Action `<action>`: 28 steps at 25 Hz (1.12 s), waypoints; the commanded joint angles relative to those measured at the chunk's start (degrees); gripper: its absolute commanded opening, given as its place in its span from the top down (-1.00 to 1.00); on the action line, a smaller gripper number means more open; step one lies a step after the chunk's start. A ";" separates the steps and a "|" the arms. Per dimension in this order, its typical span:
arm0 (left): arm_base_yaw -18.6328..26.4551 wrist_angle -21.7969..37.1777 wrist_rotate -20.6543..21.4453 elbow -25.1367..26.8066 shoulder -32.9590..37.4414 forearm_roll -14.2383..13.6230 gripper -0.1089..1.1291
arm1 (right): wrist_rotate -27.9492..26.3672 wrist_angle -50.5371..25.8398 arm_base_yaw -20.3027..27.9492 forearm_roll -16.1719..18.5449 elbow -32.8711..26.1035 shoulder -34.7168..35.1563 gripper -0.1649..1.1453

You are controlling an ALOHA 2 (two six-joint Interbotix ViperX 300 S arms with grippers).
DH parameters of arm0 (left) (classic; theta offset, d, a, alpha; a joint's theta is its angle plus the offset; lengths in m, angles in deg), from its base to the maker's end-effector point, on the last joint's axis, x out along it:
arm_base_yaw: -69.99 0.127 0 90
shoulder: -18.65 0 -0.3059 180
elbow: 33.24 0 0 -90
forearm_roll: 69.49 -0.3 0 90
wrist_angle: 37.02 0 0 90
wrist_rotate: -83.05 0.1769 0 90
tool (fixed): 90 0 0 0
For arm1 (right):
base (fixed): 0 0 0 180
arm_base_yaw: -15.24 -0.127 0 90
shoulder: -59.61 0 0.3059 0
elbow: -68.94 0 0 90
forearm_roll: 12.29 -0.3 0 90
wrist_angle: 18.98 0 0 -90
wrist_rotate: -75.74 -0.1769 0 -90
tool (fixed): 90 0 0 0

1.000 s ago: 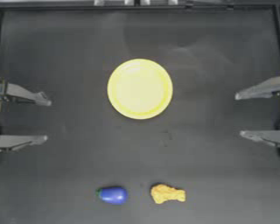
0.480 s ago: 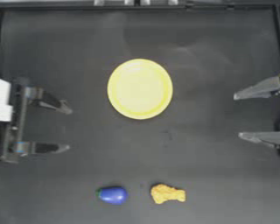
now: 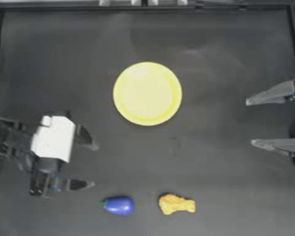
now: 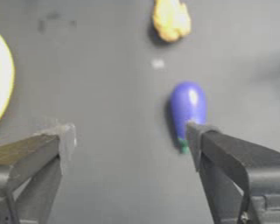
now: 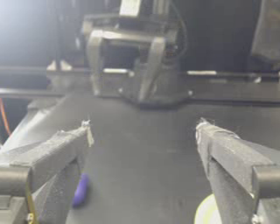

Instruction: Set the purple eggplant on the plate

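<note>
The purple eggplant is lying near the front edge of the surface, a little left of the middle, with a lumpy yellow-orange piece just beside it on the right. The plate is placed near the centre of the surface, well apart from both.

The left claw is found near the left edge, with its jaws spread wide. The eggplant lies ahead of it and off to one side, close to one jaw tip rather than between the two. In the left wrist view the long axis of the eggplant runs roughly along the reach of the claw, green stem end towards it. The left arm is clearly the nearer one.

The right claw is parked at the right edge, also spread.

Compared with one second ago, the left arm has been moved forward and turned towards the eggplant; nothing else is changed.
</note>
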 commanded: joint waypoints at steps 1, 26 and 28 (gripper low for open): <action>-1.41 0.18 -0.44 -3.25 -3.52 -0.09 -0.84 | -0.09 0.18 0.00 -0.35 -0.79 0.26 -0.78; -7.38 -0.44 -7.65 -13.27 -26.54 0.18 -0.83 | -0.18 0.53 0.00 -0.35 -0.18 0.09 -0.78; -7.38 -0.44 -7.73 -13.80 -27.51 0.18 -0.83 | -0.26 0.62 -0.09 -0.35 0.00 -0.09 -0.78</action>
